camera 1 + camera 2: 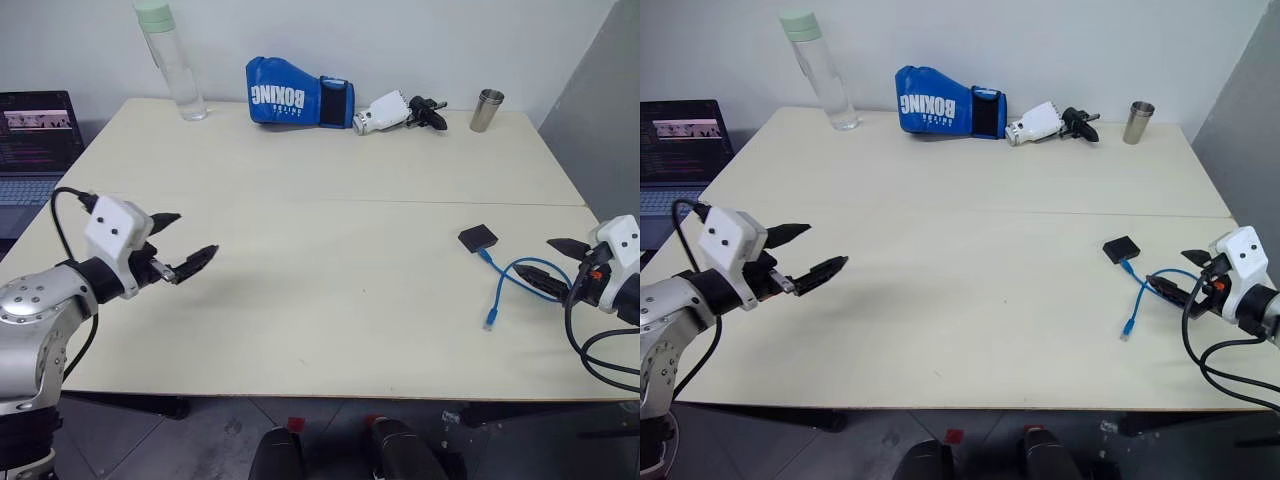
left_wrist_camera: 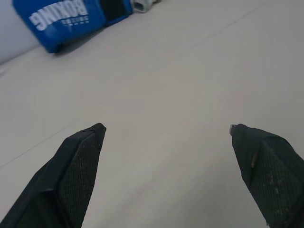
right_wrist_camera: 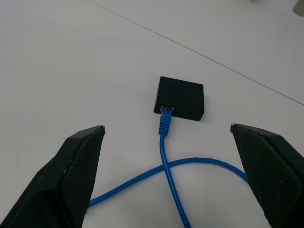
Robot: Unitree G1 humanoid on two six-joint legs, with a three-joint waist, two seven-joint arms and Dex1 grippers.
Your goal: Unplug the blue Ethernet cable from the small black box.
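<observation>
Clearly both sets of jaws stand wide apart and hold nothing: the left gripper (image 1: 185, 245) hovers over bare worktop (image 1: 330, 230) at its left side, and the right gripper (image 1: 556, 265) hangs at the right edge. Containers stand along the far edge, a clear bottle (image 1: 172, 60) and a metal cup (image 1: 487, 110), contents not discernible. Just ahead of the right jaws lies the small black box (image 3: 180, 99) with the blue Ethernet cable (image 3: 167, 166) plugged into its near edge, the cord looping between the fingers.

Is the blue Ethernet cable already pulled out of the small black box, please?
No, the blue Ethernet cable has its plug seated in the small black box.
</observation>
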